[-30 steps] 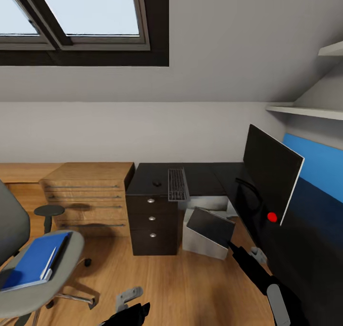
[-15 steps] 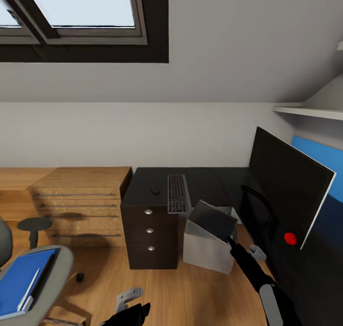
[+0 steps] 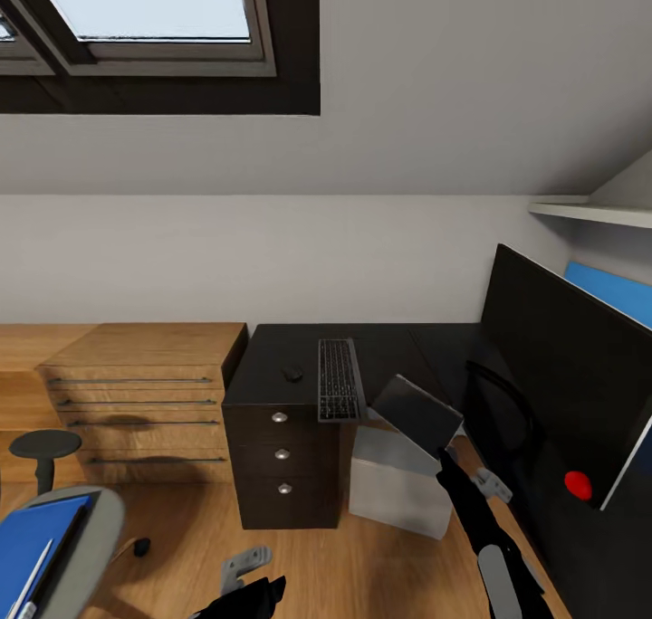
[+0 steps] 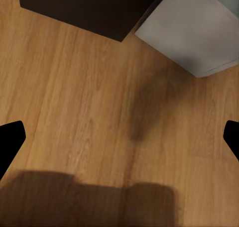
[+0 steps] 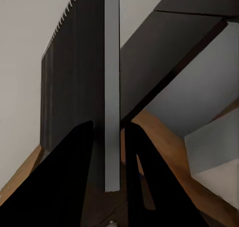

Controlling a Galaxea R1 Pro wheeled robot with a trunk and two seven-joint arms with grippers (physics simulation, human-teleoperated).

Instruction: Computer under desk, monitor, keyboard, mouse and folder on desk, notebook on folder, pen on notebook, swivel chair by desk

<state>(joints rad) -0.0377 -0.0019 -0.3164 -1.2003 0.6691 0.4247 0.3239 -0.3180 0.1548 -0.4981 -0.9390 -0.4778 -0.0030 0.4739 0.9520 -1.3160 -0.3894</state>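
Bedroom under a sloped ceiling, skylight at upper left, wooden floor [image 3: 362,547].

- Table [image 3: 272,366]: long, black, L-shaped, with a three-knob drawer unit; it stands against the far wall.
- Wooden dresser [image 3: 145,393]: just beside the table's left end.
- Monitor [image 3: 561,375]: wide black screen, upright on the table's right wing.
- Computer [image 3: 398,483]: light grey tower, tilted, on the floor just right of the drawer unit, with its upper end at the table's front edge.
- Swivel chair [image 3: 91,528]: grey seat at the lower left corner of the head view, well apart from the table.
- Folder [image 3: 27,547]: bright blue, lying flat on the chair seat.
- Swivel chair's armrest [image 3: 41,447]: dark, in front of the dresser.
- Keyboard [image 3: 339,379]: on the table above the drawer unit, reaching its front edge.
- Mouse [image 3: 292,374]: black, on the table just left of the keyboard.
- Right fingers [image 5: 64,177]: pinching the dark notebook's thin grey edge, one on each side.
- Left fingers [image 4: 10,137]: spread wide above bare floor, holding nothing.
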